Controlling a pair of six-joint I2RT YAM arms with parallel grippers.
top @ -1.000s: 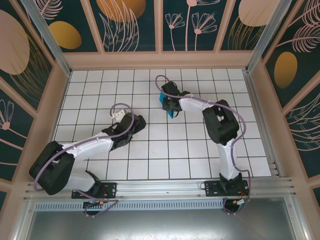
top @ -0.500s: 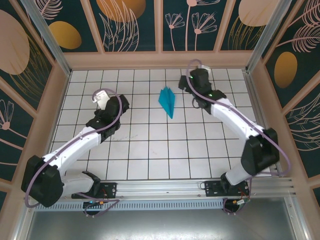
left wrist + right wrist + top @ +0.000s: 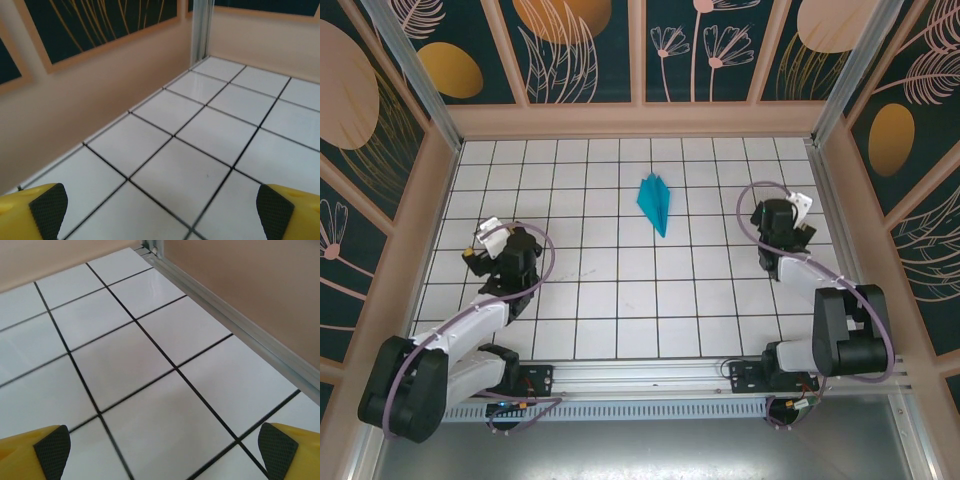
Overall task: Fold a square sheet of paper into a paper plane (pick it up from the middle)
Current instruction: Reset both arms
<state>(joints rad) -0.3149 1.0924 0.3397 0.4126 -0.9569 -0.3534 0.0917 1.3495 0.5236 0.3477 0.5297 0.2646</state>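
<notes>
The teal paper plane, a narrow dart folded from the square sheet of paper, lies flat on the white tiled floor at the upper middle, its tip pointing toward the near side. Nothing touches it. My left gripper is drawn back to the left side, far from the plane. In the left wrist view this gripper stands open over bare tiles, with yellow fingers at the lower corners. My right gripper is off to the right. It is open too, its black pads wide apart over bare floor.
Peach walls ring the tiled floor. The left wall is close to my left gripper. A metal rail and the right wall run near my right gripper. Both arm bases sit at the near edge.
My right gripper opened and left the plane lying on the tiles, then swung back to the right side. My left arm pulled back to the left side.
</notes>
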